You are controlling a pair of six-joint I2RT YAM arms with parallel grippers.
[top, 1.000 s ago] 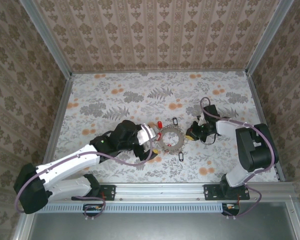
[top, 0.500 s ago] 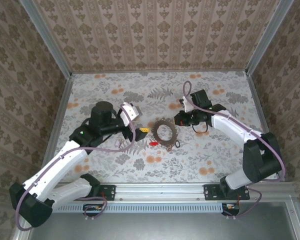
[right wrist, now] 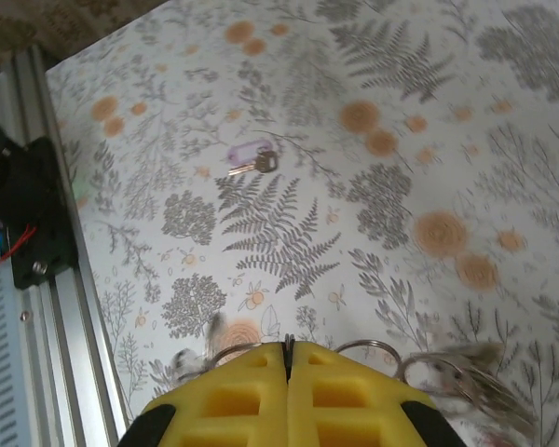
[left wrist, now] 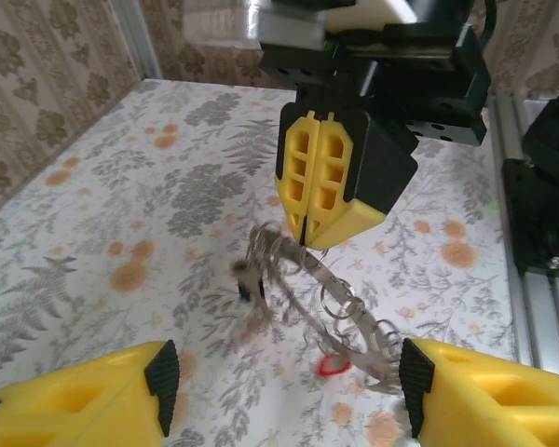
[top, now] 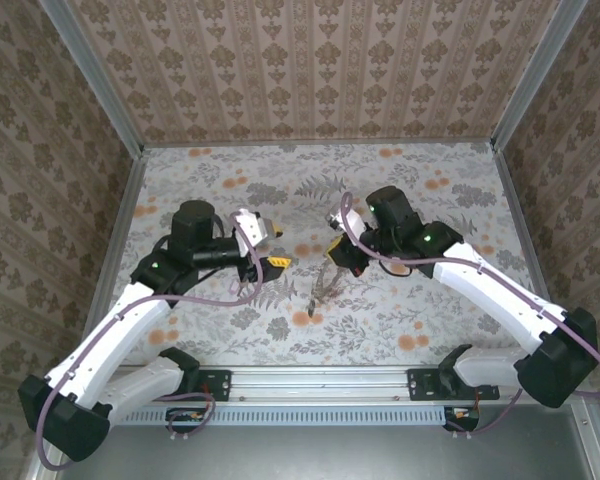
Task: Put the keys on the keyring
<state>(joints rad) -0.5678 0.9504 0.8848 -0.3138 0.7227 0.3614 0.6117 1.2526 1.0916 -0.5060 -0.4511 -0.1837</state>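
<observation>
With right gripper (left wrist: pixel 307 237) clamped on the keyring (left wrist: pixel 349 317), dangling tilted in mid-air, keep moving; ease the open, empty left gripper (left wrist: pixel 289 391) onto its lower edge, probably to brace it, then go for the loose key (right wrist: pixel 252 156) down on the table (right wrist: pixel 401 112)

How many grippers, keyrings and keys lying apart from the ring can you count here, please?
Grippers: 2 (left gripper, right gripper)
Keyring: 1
Lone key: 1
Total: 4
The keys hanging on the ring are too blurred to count.
</observation>
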